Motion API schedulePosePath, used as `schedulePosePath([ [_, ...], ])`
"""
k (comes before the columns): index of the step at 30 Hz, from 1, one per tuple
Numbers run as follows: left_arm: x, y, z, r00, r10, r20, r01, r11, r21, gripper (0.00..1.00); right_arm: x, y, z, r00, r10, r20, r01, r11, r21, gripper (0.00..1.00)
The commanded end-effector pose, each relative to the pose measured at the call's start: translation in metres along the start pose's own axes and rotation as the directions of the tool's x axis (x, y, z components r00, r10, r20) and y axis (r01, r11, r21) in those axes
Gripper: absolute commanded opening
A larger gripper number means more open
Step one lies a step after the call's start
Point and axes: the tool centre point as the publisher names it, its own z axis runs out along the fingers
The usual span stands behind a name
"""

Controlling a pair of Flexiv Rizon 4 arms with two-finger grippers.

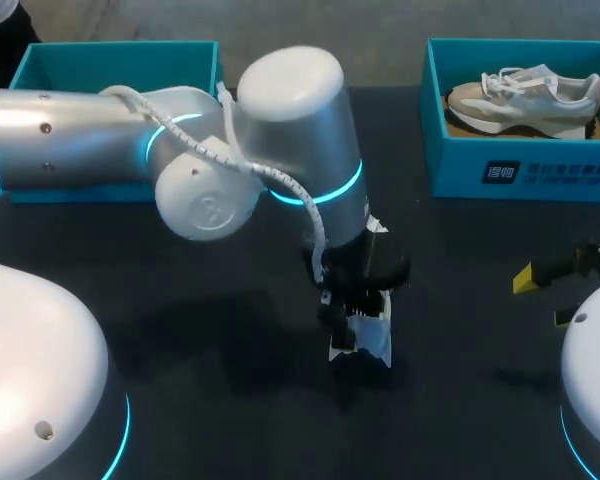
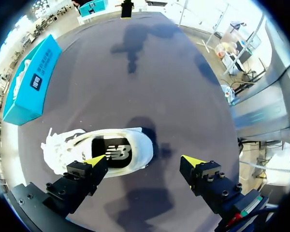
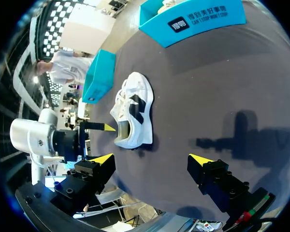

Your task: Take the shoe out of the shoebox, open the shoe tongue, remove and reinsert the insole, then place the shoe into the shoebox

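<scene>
The left arm lies across the bench with its forearm about level. It bends at the wrist, so the left tool points down over the white shoe. The tool's fingers stand wide apart and grip nothing. One yellow tip is right at the shoe's heel collar and the other is over bare bench beside the shoe; whether either touches cannot be told.

The shoe stands on its sole on the bench, mouth up, with the insole showing inside. Its long axis runs from the heel, under the left tool, to the toe, which points roughly toward the shoebox. That shoebox sits well beyond the toe and holds a beige shoe.

The right tool hangs low, well apart from the shoe's side and aimed at it, fingers spread wide with nothing between them. An open teal box sits well apart from the shoe.
</scene>
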Motion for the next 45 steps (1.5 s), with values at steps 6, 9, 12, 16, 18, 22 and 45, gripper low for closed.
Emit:
schedulePosePath([
  [6,-0.008,-0.008,0.029,1.0,-0.011,0.001,0.011,0.999,-0.032,1.0,0.001,-0.001,0.0,1.0,0.001,0.003,-0.001,1.0,-0.001,1.0],
  [9,-0.01,-0.01,0.033,1.0,-0.016,0.001,0.016,0.999,-0.036,1.0,0.001,-0.001,0.0,1.0,0.001,0.003,-0.001,1.0,-0.001,1.0],
  [12,-0.011,-0.012,0.036,1.0,-0.019,-0.004,0.019,0.999,-0.048,1.0,0.001,-0.001,0.0,1.0,0.001,0.003,-0.001,1.0,-0.001,1.0],
  [16,-0.011,-0.013,0.044,0.999,-0.026,-0.018,0.025,0.997,-0.074,1.0,0.001,-0.001,0.0,1.0,0.001,0.003,-0.001,1.0,-0.001,1.0],
  [18,-0.01,-0.013,0.048,0.999,-0.028,-0.025,0.026,0.996,-0.081,1.0,0.001,-0.001,0.0,1.0,0.001,0.003,-0.001,1.0,-0.001,1.0],
  [22,-0.007,-0.013,0.055,0.999,-0.034,-0.023,0.031,0.994,-0.102,0.99,0.001,-0.001,0.0,1.0,0.001,0.003,-0.001,1.0,-0.001,1.0],
  [45,-0.005,-0.006,0.083,0.995,-0.092,0.048,0.098,0.984,-0.146,0.68,0.001,-0.001,0.0,1.0,0.001,0.003,-0.001,1.0,-0.001,1.0],
])
